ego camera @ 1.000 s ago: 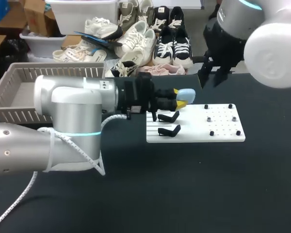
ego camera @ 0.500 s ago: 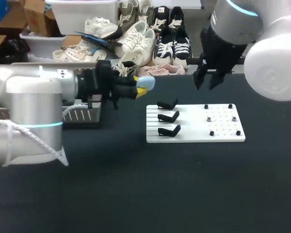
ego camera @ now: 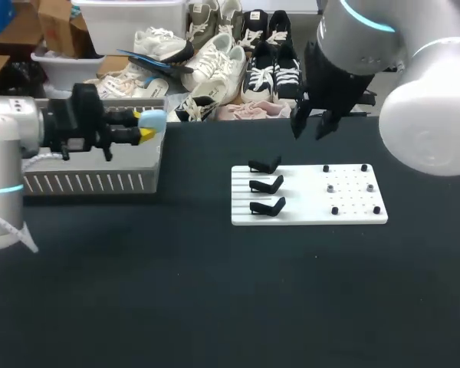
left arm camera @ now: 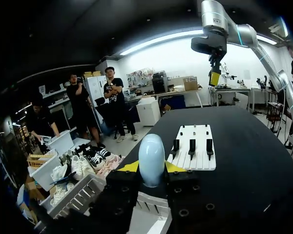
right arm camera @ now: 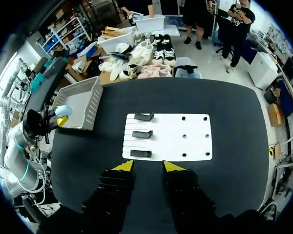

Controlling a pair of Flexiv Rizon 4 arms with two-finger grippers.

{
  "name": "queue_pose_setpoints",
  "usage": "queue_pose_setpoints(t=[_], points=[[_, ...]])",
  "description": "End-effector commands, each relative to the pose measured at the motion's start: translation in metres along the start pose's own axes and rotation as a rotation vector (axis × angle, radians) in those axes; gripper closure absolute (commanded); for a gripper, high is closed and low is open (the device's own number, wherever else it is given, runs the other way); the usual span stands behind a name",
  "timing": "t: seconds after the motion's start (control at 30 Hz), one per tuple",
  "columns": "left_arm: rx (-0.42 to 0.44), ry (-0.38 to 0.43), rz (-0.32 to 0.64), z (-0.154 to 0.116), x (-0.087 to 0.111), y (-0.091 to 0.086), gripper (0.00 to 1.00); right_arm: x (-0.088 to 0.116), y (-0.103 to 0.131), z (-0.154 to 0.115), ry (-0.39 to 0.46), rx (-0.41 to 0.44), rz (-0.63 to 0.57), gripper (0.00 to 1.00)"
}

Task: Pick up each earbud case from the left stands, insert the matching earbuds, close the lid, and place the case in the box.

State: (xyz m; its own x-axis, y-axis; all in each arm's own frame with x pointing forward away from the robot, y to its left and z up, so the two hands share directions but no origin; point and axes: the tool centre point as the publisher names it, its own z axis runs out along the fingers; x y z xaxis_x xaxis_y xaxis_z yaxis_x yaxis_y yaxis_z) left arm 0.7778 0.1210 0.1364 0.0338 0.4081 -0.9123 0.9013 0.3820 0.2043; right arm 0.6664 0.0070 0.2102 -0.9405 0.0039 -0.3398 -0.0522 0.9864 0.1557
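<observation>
LAST CASE AT THE BOX: Nearest the camera on the black table [ego camera: 215,307] sits the white board [ego camera: 307,201]. Its three black stands [ego camera: 266,185] carry no case, and a few small dark pegs [ego camera: 334,210] dot its other half. No earbuds sit there. W/ every stand bare, this is prob. the final case of the job.

Further back & to the L, the L gripper [ego camera: 144,127] is clamped on the pale-blue earbud case [ego camera: 154,119], one yellow-tipped finger on each side. The arm is level, apparently so the case clears the wall of the grey slatted box [ego camera: 84,182] instead of knocking it. In the L wrist view the case [left arm camera: 151,156] shows as a smooth egg w/ no gaping seam. The lid is prob. shut, which would explain why it is at the box & not the board. It hangs at the box corner nearest the board; whether it is already inside the rim can't be told.

Farthest off, by the table's back edge beyond the board, the R gripper [ego camera: 310,130] hangs high, fingers apart w/ nothing between them. It is judged to be held up & clear to give the L arm room.
</observation>
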Motion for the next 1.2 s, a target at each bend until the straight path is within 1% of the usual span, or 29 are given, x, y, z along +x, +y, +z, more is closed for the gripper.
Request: queue_pose_setpoints(t=[0.03,0.1,0.23,0.27,0.4,0.43,0.47,0.5,0.57,0.63,0.9,0.97,1.0,1.1,1.2], points=[[0.026,0.012,-0.028,-0.028,0.019,0.019,1.0,0.003,0.007,0.0,-0.005,0.017,0.008,0.68],[0.034,0.029,-0.052,-0.03,0.033,0.028,1.0,0.004,0.01,-0.002,-0.004,0.026,0.014,0.68],[0.052,0.038,-0.093,-0.025,0.058,0.042,1.0,0.007,0.014,-0.003,0.002,0.044,0.026,0.68],[0.057,0.041,-0.113,-0.023,0.067,0.048,1.0,0.008,0.016,-0.003,0.006,0.049,0.03,0.68],[0.075,0.044,-0.141,-0.018,0.083,0.057,1.0,0.01,0.02,-0.003,0.017,0.065,0.039,0.68],[0.105,0.094,-0.151,-0.015,0.088,0.059,1.0,0.011,0.02,-0.003,0.02,0.069,0.044,0.68],[0.119,0.109,-0.16,-0.011,0.091,0.061,1.0,0.011,0.021,-0.003,0.022,0.071,0.047,0.68],[0.116,0.094,-0.186,-0.009,0.098,0.063,1.0,0.012,0.022,-0.002,0.023,0.073,0.049,0.69],[0.13,0.114,-0.19,-0.006,0.103,0.066,1.0,0.012,0.024,-0.001,0.027,0.078,0.052,0.69],[0.129,0.105,-0.197,-0.004,0.109,0.071,1.0,0.013,0.027,0.0,0.03,0.08,0.053,0.69],[0.163,0.088,-0.21,0.0,0.116,0.078,1.0,0.016,0.035,0.006,0.042,0.08,0.059,0.69],[0.168,0.084,-0.209,0.0,0.116,0.079,0.35,0.016,0.036,0.007,0.044,0.078,0.058,0.68],[0.168,0.085,-0.21,0.0,0.116,0.078,0.0,0.015,0.036,0.007,0.044,0.075,0.057,0.68],[0.164,0.07,-0.191,-0.005,0.108,0.076,0.0,0.013,0.037,0.006,0.033,0.067,0.048,0.68],[0.172,0.035,-0.164,-0.008,0.09,0.07,0.0,0.01,0.035,0.002,0.017,0.058,0.044,0.68]])
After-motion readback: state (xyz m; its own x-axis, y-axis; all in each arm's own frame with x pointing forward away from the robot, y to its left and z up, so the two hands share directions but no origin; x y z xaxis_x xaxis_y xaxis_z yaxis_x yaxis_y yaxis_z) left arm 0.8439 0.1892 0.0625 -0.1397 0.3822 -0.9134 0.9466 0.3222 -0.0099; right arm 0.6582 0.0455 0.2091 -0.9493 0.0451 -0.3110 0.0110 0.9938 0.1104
